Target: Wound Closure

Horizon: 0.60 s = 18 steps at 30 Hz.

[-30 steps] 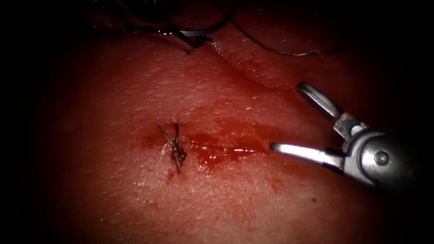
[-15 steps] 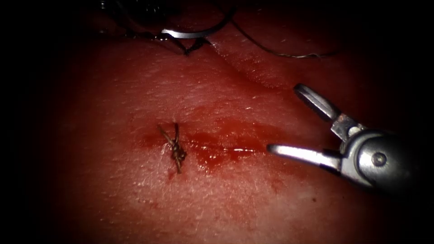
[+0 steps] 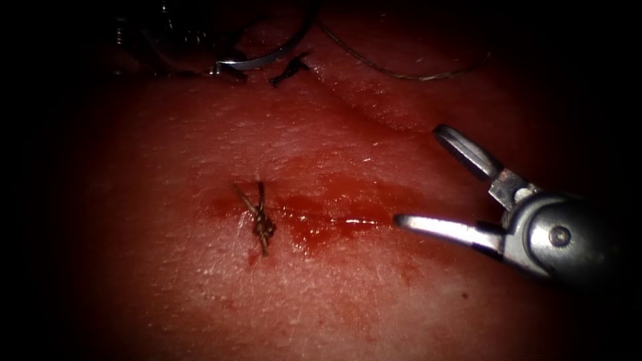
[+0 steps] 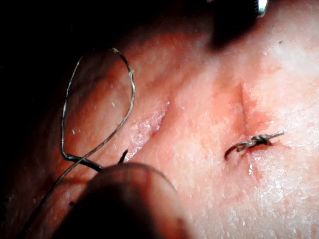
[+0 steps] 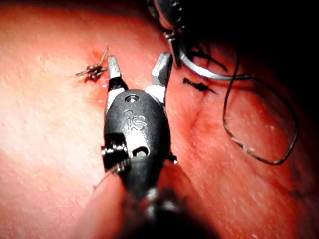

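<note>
The right pincer point(image 3: 428, 180) is spread and empty; the left pincer point(image 3: 217, 67) pinches the needle point(image 3: 267, 57), whose thread point(image 3: 394, 75) may snag.

A thread point(image 4: 97, 99) loops over the tissue point(image 4: 199, 164) beside a tied knot point(image 4: 256, 141).

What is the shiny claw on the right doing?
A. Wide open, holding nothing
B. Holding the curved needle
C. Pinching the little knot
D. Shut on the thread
A: the right claw has its two jaws spread wide with nothing between them, beside the tied knot, while the needle lies far off near the left claw.
</note>
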Each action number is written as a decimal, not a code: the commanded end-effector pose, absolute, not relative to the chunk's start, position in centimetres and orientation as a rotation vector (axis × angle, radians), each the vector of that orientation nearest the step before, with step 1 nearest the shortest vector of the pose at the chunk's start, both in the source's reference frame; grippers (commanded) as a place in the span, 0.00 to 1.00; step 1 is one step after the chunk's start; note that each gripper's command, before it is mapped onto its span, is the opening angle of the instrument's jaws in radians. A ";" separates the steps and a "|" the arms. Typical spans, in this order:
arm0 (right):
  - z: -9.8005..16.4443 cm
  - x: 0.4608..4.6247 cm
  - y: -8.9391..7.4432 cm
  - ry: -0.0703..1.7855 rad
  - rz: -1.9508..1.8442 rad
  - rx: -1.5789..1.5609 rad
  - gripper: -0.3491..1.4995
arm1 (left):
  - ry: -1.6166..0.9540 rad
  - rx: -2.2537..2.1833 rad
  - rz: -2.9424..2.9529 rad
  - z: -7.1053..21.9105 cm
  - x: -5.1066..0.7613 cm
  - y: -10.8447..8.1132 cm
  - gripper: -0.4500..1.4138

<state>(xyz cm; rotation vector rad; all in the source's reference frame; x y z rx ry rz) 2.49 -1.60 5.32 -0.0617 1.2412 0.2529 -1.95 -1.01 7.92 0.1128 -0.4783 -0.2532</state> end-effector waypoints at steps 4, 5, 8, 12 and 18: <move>5.3 2.56 -1.6 1.241 0.267 -0.050 0.92 | -0.483 0.078 -0.290 7.6 -2.02 -1.2 0.21; 5.3 2.57 -1.6 1.242 0.291 -0.037 0.92 | -0.483 0.066 -0.302 7.5 -2.03 -1.3 0.22; 5.3 2.58 -1.6 1.252 0.458 0.029 0.90 | -0.489 0.023 -0.322 7.3 -2.11 -1.5 0.23; 5.3 2.60 -1.6 1.226 0.808 0.220 0.41 | -0.458 -0.108 -0.325 7.1 -2.30 -1.7 0.26; 5.3 2.71 -1.7 1.206 1.071 0.383 0.33 | -0.466 -0.292 -0.344 7.0 -2.61 -1.9 0.31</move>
